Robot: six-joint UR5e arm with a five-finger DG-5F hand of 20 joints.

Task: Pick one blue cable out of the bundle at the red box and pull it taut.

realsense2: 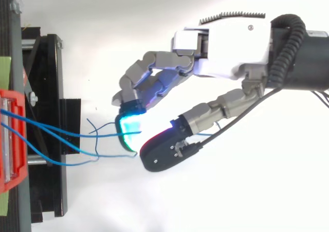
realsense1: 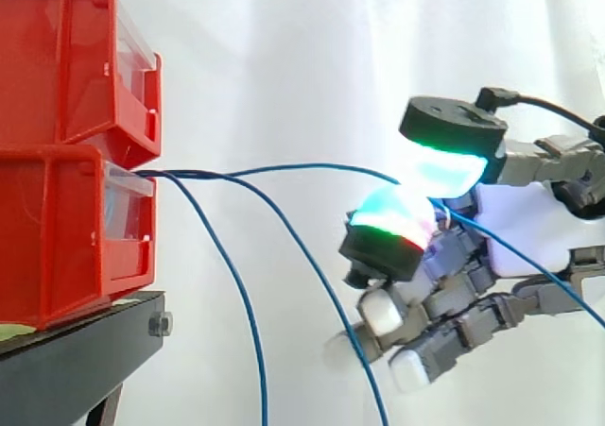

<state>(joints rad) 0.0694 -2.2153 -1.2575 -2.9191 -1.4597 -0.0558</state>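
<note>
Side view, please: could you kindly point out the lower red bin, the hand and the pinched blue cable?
lower red bin (realsense1: 57, 228), side view, side wall.
hand (realsense1: 522, 216), side view, white palm.
blue cable (realsense1: 321, 166), side view, span between bin and hand.

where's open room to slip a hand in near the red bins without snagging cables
Free: above the pinched blue cable, between the upper red bin and the hand. Crowded: below it, where two slack blue cables hang beside the black stand.

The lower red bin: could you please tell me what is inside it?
Several blue cables come out at the lower red bin's front; their ends inside are hidden.
</note>
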